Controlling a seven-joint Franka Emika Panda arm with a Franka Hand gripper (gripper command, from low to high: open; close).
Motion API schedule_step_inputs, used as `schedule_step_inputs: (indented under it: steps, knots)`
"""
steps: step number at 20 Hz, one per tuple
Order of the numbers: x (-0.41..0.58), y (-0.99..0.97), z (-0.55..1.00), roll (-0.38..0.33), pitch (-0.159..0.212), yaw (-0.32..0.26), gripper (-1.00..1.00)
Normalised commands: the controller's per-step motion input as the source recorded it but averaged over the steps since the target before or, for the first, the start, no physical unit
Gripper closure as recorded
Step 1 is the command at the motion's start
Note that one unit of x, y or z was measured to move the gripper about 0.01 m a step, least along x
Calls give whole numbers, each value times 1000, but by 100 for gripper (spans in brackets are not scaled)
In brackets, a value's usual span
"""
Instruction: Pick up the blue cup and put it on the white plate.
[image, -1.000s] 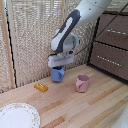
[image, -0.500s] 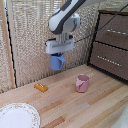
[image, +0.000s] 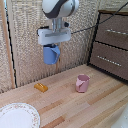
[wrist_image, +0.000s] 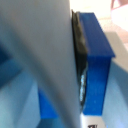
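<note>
The hand (image: 51, 46) is closed on the blue cup (image: 51, 55), holding it in the air well above the worktop (image: 85, 107); judged rigid, light and smooth-walled, the cup needs a firm rim-wall grip until over the white plate (image: 17, 116).

A woven reed wall (image: 22, 45) backs the wooden table (image: 85, 107), beside a dresser (image: 111, 45).

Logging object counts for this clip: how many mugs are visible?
2. The small blue mug hangs in the gripper, lifted well above the wooden table. The small pink mug stands on the table toward the exterior view's right.
</note>
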Motion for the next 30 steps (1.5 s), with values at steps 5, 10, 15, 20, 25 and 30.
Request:
schedule_step_inputs:
  steps: [5,10,15,20,25,30]
  knots:
    - [-325,965,-42,0,0,0,100]
    - [-320,977,-253,0,1,0,100]
    - [-322,947,-373,-4,0,0,100]
    - [-296,823,-497,-43,-2,16,100]
    - [-84,537,-559,-137,-80,62,100]
    - [29,387,-481,-216,-134,64,100]
